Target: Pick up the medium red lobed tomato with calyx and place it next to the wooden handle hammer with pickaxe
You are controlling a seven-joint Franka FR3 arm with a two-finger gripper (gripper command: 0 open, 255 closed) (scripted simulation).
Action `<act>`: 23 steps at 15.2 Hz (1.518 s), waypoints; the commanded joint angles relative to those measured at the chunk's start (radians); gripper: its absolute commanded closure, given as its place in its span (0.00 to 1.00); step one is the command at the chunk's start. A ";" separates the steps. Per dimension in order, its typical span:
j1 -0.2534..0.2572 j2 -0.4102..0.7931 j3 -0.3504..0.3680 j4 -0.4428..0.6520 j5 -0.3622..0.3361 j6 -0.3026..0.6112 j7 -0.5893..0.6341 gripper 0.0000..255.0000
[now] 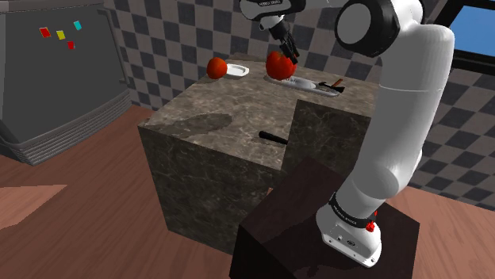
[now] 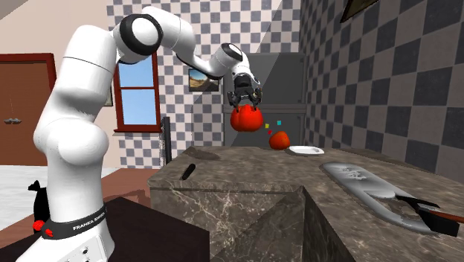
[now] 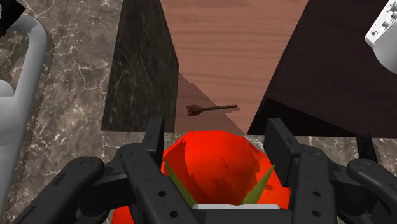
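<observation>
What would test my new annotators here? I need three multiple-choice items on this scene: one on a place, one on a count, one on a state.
1. Where does the hammer lie?
A) on the counter
B) on a chair
C) in a sink

2. How many red fruits appear in the shoulder view?
A) one
B) two
C) four

3. What is the claw doing?
A) open and empty
B) shut on a tomato
C) shut on the hammer

Key:
1 A, it rests flat on the stone top.
2 B, the held tomato plus another fruit beside the white plate.
3 B, both fingers clasp the tomato, held above the counter.
</observation>
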 commanded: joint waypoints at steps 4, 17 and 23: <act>-0.066 -0.044 -0.040 -0.092 -0.034 0.100 -0.065 1.00; -0.253 -0.032 -0.154 -0.161 -0.090 0.347 -0.256 1.00; -0.352 0.035 -0.201 -0.114 -0.085 0.450 -0.355 1.00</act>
